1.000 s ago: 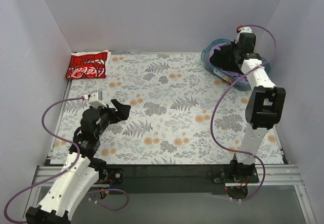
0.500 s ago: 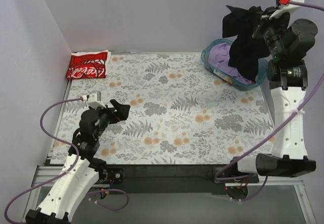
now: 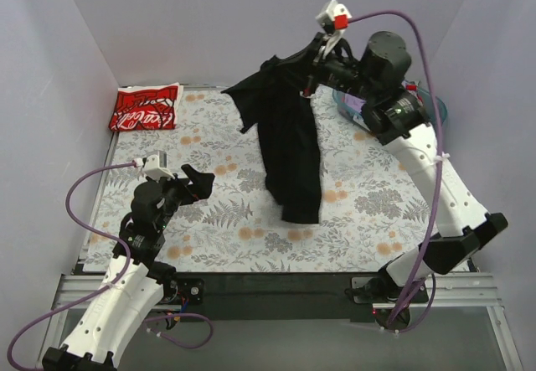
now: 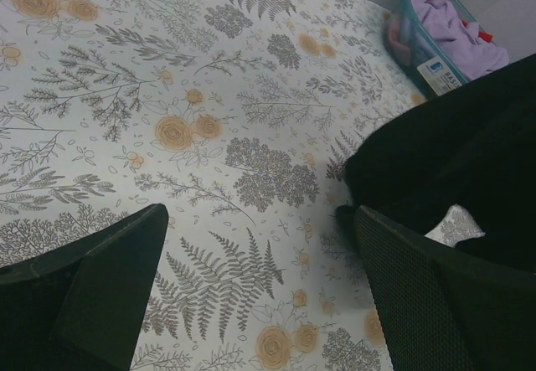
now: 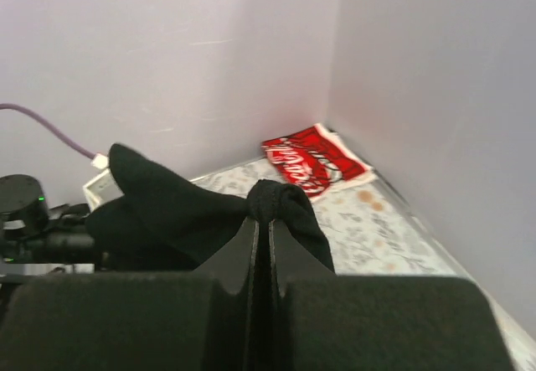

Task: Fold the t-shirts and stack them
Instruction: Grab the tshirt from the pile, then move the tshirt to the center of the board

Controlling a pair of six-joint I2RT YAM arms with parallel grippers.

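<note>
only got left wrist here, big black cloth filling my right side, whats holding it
Observer: The right gripper is shut on the plain black short-sleeved t-shirt and holds it up over the middle of the floral-patterned table.
Operator: spread out or bunched
Observer: Bunched at the pinch. In the top view one sleeve sticks out to the left and the rest hangs in a long narrow drape.
Operator: wheres the other shirt
Observer: The red t-shirt with white lettering lies folded in the far left corner, well apart from the black one.
</note>
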